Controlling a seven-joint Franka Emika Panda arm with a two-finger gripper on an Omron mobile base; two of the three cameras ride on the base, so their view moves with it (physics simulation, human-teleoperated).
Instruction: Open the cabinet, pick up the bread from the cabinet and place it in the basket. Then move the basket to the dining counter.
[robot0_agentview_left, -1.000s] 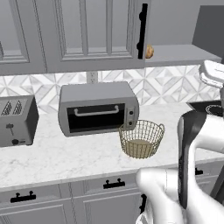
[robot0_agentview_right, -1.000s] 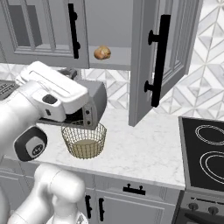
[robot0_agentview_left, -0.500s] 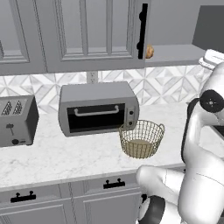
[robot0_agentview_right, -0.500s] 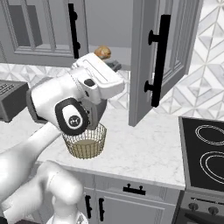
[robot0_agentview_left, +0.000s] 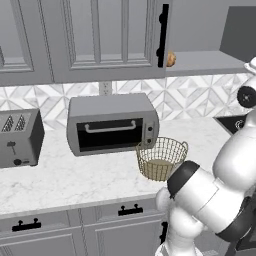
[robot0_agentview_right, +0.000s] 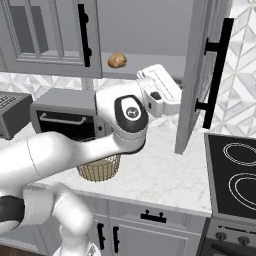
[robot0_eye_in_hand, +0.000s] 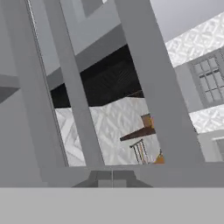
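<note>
Bread (robot0_agentview_right: 117, 60) sits on the open cabinet (robot0_agentview_right: 150, 30) shelf; gripper (robot0_eye_in_hand: 112, 180) closed, empty; no writing legible.

bread (robot0_agentview_left: 171, 59) half behind cabinet door (robot0_agentview_left: 107, 37)

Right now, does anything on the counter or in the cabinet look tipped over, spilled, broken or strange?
Nothing stands out. The bread sits on the shelf of the cabinet, whose right door stands open. The basket rests upright on the counter by the toaster oven, with no bread in it yet. No spill or damage shows.
</note>
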